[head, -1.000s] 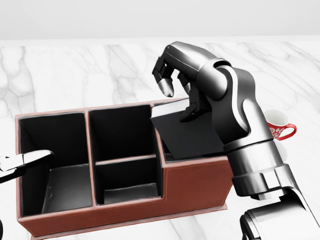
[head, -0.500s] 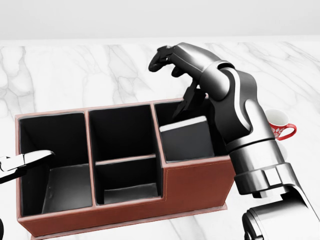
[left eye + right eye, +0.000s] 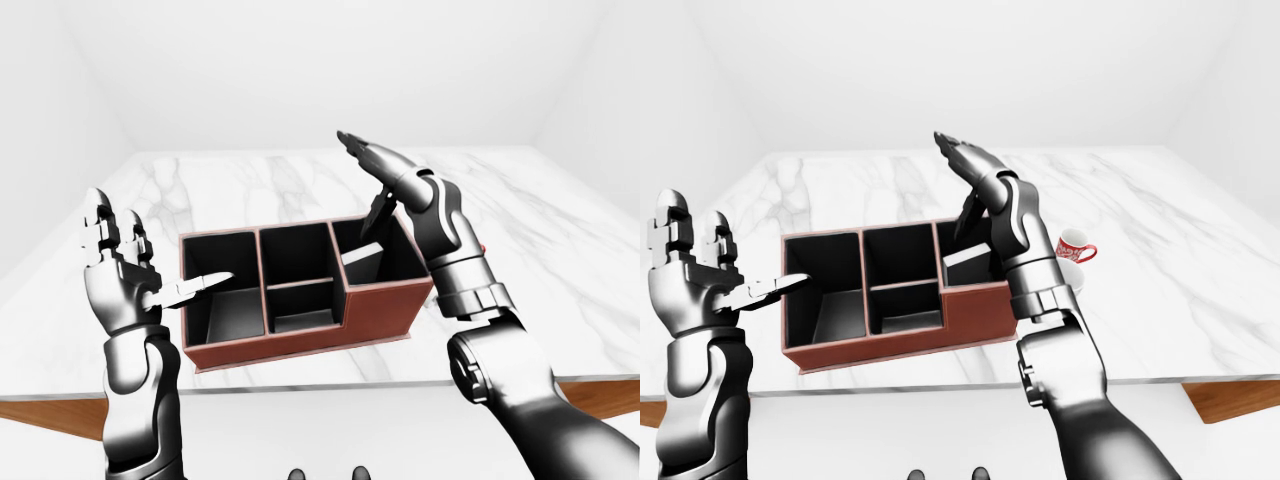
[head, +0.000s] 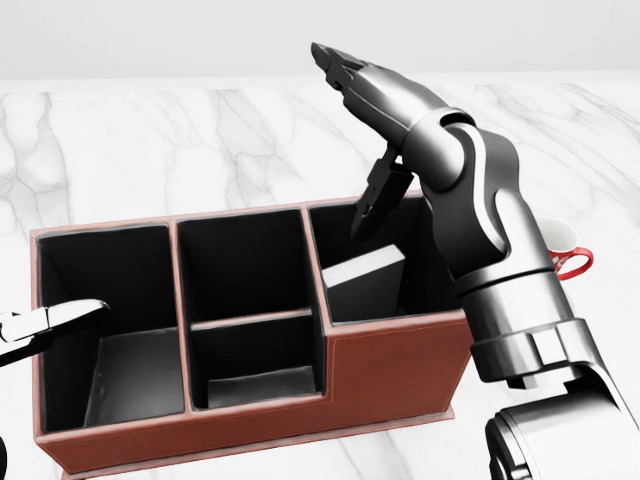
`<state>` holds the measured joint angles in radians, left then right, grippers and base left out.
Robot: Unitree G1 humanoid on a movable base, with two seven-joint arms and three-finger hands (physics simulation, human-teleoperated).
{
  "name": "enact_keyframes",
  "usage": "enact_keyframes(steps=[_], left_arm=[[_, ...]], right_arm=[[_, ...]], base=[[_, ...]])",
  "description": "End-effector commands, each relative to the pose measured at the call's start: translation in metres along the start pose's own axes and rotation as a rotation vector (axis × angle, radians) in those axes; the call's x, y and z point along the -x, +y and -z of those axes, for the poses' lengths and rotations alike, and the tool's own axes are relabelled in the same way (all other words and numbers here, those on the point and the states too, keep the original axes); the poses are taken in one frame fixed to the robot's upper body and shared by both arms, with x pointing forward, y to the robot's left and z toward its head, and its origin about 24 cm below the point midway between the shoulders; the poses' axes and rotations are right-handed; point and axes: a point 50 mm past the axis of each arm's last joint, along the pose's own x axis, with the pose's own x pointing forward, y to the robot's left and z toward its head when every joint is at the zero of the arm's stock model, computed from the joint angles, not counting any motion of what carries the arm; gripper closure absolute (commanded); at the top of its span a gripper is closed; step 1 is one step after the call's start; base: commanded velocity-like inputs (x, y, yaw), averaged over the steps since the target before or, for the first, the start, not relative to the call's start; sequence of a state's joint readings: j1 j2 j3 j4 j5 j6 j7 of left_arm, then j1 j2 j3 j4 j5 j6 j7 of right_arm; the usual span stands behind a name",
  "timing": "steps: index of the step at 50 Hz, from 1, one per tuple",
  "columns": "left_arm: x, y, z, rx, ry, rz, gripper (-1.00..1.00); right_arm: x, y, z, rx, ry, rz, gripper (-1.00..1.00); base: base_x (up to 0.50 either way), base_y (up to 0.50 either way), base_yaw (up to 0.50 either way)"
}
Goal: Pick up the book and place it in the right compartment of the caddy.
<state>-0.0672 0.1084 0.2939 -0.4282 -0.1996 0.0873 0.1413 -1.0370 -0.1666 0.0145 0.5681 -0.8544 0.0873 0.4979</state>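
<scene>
Book [image 4: 365, 283] dropped into caddy [image 4: 390, 365] — right hand [image 4: 375, 95] lifted clear.

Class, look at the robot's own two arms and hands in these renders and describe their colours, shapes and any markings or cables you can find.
Both arms are glossy dark-grey metal with rounded, segmented casings and lighter silver bands at the wrists. The right hand and left hand each have three jointed fingers, blocky and black-and-silver, and the left hand's lowest finger is pale silver. No cables, markings or sleeves show.

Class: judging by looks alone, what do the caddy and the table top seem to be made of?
Caddy: probably leather or leatherette, with matte reddish-brown walls, paler raised edges and a black lining. Table top: looks like polished marble, white with grey veining; a wood-coloured underside shows at its corner in the right-eye view.
</scene>
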Motion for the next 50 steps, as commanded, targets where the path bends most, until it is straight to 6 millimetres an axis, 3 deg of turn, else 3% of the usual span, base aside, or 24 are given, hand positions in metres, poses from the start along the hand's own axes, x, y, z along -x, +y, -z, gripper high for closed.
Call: enact_keyframes(steps=[1, 12, 20, 30, 33, 44, 50], left_arm=[[0.000, 0.000, 0.001, -0.001, 0.002, 0.000, -1.00], [0.000, 0.000, 0.002, -0.002, 0.009, 0.000, -1.00], [0.001, 0.000, 0.001, -0.001, 0.004, 0.001, -1.00], [0.001, 0.000, 0.001, -0.002, 0.003, 0.002, -1.00], [0.001, 0.000, 0.000, -0.001, 0.002, 0.002, -1.00], [0.001, 0.000, 0.000, -0.002, 0.002, 0.004, -1.00], [0.001, 0.000, -0.001, 0.000, -0.003, 0.004, -1.00]], right_arm=[[0.000, -0.004, -0.002, -0.005, -0.009, 0.024, -1.00], [0.004, -0.009, -0.006, -0.008, -0.036, 0.059, -1.00], [0.039, -0.036, -0.051, 0.084, -0.221, 0.170, -1.00], [0.083, -0.053, -0.087, 0.219, -0.339, 0.303, -1.00], [0.107, -0.060, -0.103, 0.268, -0.389, 0.418, -1.00], [0.155, -0.066, -0.125, 0.359, -0.439, 0.647, -1.00], [0.167, -0.065, -0.129, 0.315, -0.501, 0.677, -1.00]], base=[[0.00, 0.00, 0.00], [0.00, 0.00, 0.00], [0.00, 0.00, 0.00], [0.00, 0.00, 0.00], [0.00, 0.00, 0.00], [0.00, 0.00, 0.00], [0.00, 0.00, 0.00]])
